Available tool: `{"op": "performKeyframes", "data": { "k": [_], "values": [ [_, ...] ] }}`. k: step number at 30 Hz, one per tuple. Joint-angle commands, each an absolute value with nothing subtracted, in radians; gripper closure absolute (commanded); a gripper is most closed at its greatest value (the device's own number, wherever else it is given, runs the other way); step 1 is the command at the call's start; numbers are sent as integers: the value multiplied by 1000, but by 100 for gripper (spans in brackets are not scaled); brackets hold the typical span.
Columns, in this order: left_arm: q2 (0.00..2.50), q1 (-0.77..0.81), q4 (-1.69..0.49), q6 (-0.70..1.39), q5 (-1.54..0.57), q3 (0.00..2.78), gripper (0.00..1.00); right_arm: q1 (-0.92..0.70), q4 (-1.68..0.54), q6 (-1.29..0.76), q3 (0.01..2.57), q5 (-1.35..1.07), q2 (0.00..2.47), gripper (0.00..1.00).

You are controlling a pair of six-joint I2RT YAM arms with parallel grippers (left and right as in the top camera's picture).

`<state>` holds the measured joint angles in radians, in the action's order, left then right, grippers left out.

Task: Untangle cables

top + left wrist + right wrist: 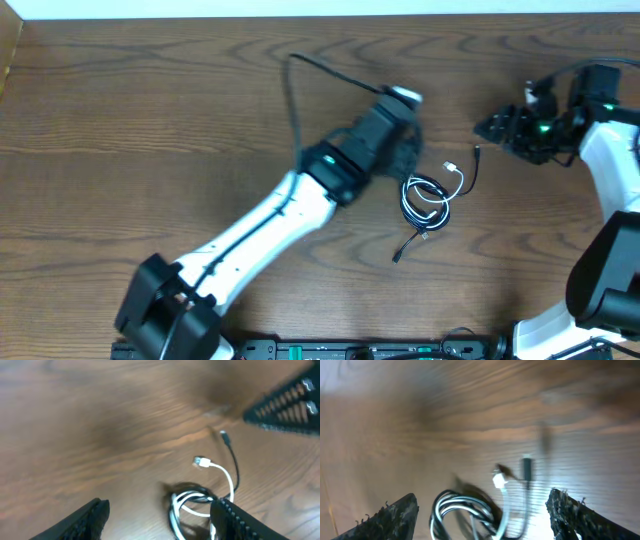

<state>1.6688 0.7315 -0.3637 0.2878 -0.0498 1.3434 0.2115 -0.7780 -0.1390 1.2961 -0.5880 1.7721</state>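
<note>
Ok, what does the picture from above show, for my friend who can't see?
A small tangled bundle of thin black and white cords lies on a brown wooden table. A white and black robot arm reaches in from the lower left to just beside it, and a second arm sits at the right edge.

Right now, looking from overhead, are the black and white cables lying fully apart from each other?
No: the black cable and the white cable overlap in one coiled bundle on the table.
</note>
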Motion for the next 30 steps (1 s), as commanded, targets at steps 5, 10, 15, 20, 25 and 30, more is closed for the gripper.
{"op": "performKeyframes", "data": {
  "k": [5,10,15,20,25,30],
  "values": [
    [1709,534,-535,426,-402,1345,31,61,-782,-88,1313,-599,1765,21],
    [1777,488,-513,255,-672,1345,34,56,-780,-157,1313,-525,1765,24],
    [1858,504,-398,187,-726,1346,36,148,-795,-172,1313,-527,1765,24],
    [1942,551,-297,187,-722,1353,37,231,-834,-170,1313,-530,1765,24],
    [2040,605,-239,187,-638,1396,44,250,-841,-170,1313,-530,1765,25],
    [2113,654,-229,186,-538,1445,47,242,-841,-170,1313,-530,1765,24]
  ]
}}
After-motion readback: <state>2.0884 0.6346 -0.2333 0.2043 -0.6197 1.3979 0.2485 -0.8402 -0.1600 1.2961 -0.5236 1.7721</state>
